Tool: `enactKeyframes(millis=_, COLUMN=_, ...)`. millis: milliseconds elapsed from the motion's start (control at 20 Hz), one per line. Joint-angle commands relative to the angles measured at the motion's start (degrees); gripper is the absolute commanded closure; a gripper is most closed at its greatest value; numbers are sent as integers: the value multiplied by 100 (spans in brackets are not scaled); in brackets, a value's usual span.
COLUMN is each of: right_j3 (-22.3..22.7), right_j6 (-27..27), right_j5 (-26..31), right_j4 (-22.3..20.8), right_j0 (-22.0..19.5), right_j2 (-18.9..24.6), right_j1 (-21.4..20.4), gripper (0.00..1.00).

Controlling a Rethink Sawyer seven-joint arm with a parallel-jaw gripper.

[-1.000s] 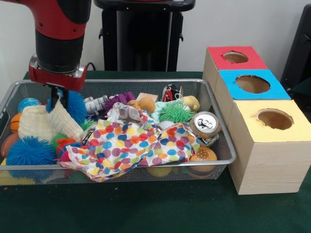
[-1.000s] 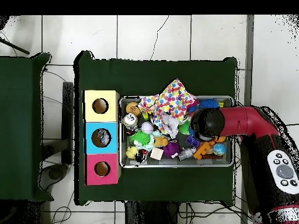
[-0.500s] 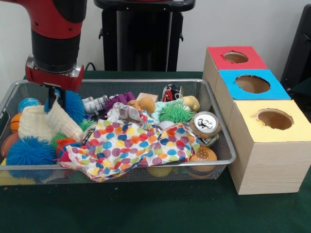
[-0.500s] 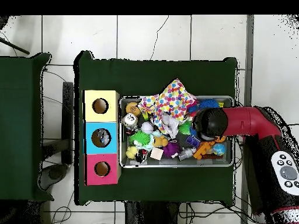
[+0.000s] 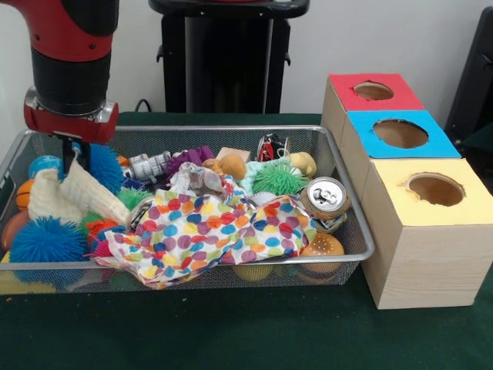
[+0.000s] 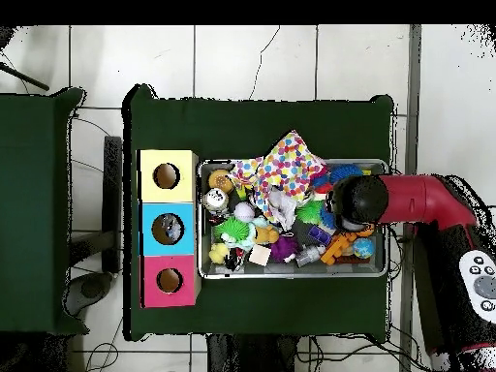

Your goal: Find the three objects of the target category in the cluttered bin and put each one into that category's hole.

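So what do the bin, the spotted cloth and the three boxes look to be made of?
The bin: silvery metal wire mesh, since you can see through its walls. The spotted cloth: thin woven fabric, soft and matte, judging by its crumpled folds. The three boxes: pale wood or wood-look board, with faint grain on the sides, and coloured tops that look like paper or paint.

Green cloth (image 5: 231,331) covers the table; tiled floor (image 6: 252,58) around.

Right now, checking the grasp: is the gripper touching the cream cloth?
Touching. Front view: the gripper pinches the cream cloth, pulling it into a peak.
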Motion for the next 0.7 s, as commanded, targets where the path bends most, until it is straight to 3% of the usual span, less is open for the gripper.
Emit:
enactKeyframes(millis=50, right_j3=-784, right_j6=-1482, right_j5=826, right_j4=8, right_j0=375, right_j2=363, right_j1=337, gripper=100)
enactKeyframes(millis=700, right_j3=-281, right_j6=-1546, right_j5=148, right_j4=-143, right_j0=114, right_j2=264, right_j1=183, gripper=100)
